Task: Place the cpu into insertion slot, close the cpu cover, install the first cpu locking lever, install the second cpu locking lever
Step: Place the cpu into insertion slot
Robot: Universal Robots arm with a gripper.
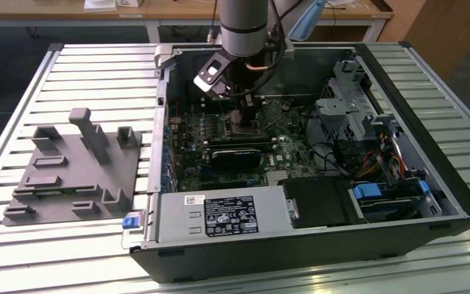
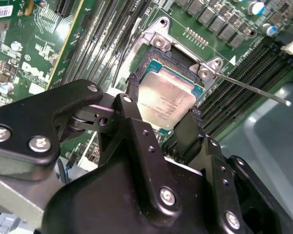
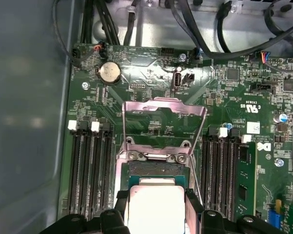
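– Silver-grey metal is what we look at first: the cpu (image 2: pixel 168 95) lies between the fingers (image 2: pixel 133 97) of the gripper (image 2: pixel 163 105), which we read as clenched on two of its opposite edges.
– Agreed. And where do we place it?
– Right at the insertion slot (image 2: pixel 161 59), in the upper middle of the exterior view, inside the open computer case (image 1: pixel 300 260). Whether it is seated or just above the contacts, we cannot tell.
– How do we judge its handling?
– Light, stiff, smooth-topped and likely slippery. The underside and the slot's contacts we take to be fragile. So we think the bare edges are the place to hold it, kept level, as the fingers do now.
– What crowds it?
– In the first wrist view the cpu cover (image 3: pixel 151 107) stands swung up on its hinge just beyond the slot, so the opening is free. A thin locking lever (image 2: pixel 249 87) sticks out from the slot's corner, apart from the fingers. Long memory slots (image 3: pixel 88 165) run on both sides of the slot, near the fingers.
– Anything farther off?
– A black card (image 1: pixel 235 156) lies below the slot in the exterior view, and cables (image 3: pixel 205 44) hang beyond the board's edge. A grey fixture (image 1: pixel 71 171) sits on the slatted surface (image 1: pixel 96 67) at the exterior view's left, well apart from the arm (image 1: pixel 243 18).
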